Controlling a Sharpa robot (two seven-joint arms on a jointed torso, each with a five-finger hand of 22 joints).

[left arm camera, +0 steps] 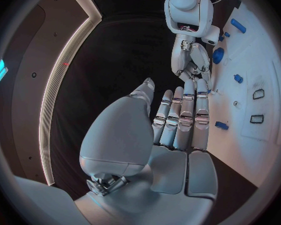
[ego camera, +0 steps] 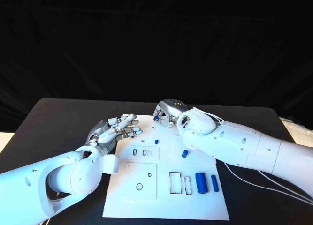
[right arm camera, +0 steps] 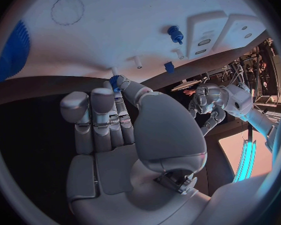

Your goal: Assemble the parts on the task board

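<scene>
The white task board (ego camera: 129,206) lies in the middle of the black table. My right hand (ego camera: 168,112) is over the board's far edge, where its thumb and a finger pinch a small blue part (right arm camera: 114,83). My left hand (ego camera: 119,129) hovers at the board's far left edge with its fingers (left arm camera: 184,117) straight and apart, holding nothing. A small blue part (ego camera: 157,140) stands on the board just in front of the hands, and another (ego camera: 185,153) lies to its right. Two blue cylinders, a thick one (ego camera: 201,183) and a thin one (ego camera: 214,183), lie near the front right.
A raised white block with slots (ego camera: 144,152) and a square plate with holes (ego camera: 140,180) sit on the board's left half. Rectangular outlines (ego camera: 175,183) are beside the cylinders. Black table (ego camera: 61,117) surrounds the board. A cable (ego camera: 264,180) runs under my right arm.
</scene>
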